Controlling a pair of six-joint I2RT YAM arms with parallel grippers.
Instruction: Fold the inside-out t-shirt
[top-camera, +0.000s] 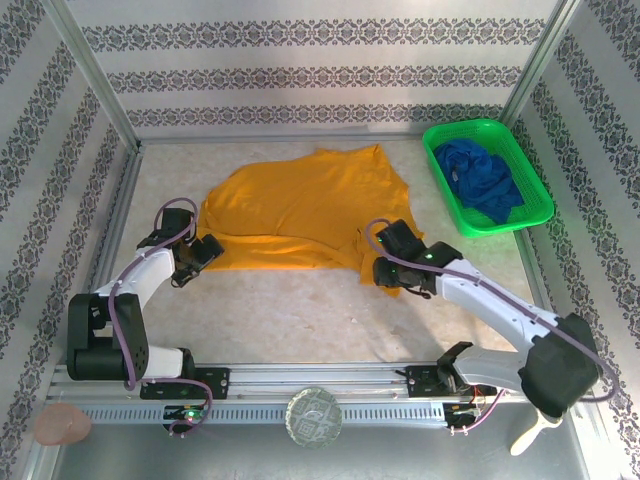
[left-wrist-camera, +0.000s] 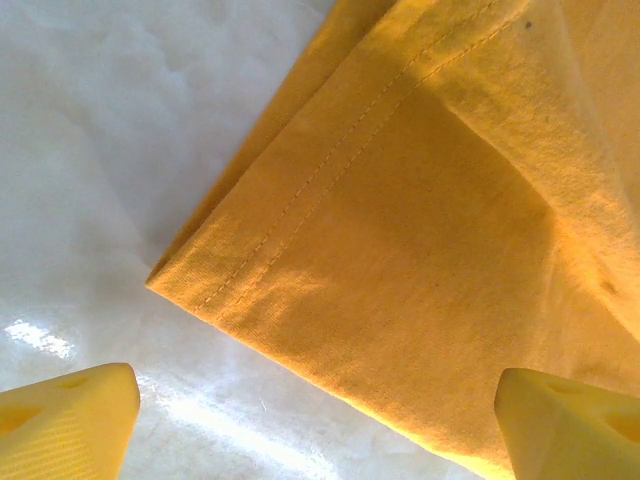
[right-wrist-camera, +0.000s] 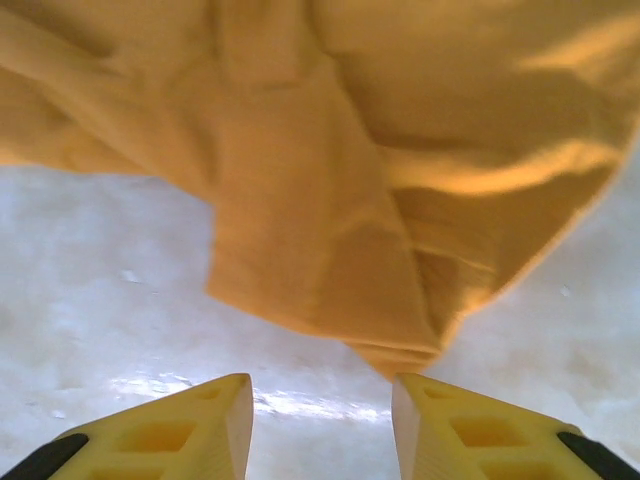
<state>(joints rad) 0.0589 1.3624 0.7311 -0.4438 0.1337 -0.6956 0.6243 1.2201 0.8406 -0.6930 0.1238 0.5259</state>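
Note:
The inside-out t-shirt is mustard-yellow cloth lying partly folded across the middle of the table, with a bunched flap hanging at its near right. My left gripper is at the shirt's near-left corner. In the left wrist view it stands wide open over the stitched hem corner, with nothing held. My right gripper is at the bunched near-right flap. In the right wrist view it is open, and the folded tip of cloth ends just ahead of the right finger.
A green basket stands at the back right with a dark blue garment in it. Bare table lies between the shirt and the near rail. Patterned walls close off the left, back and right.

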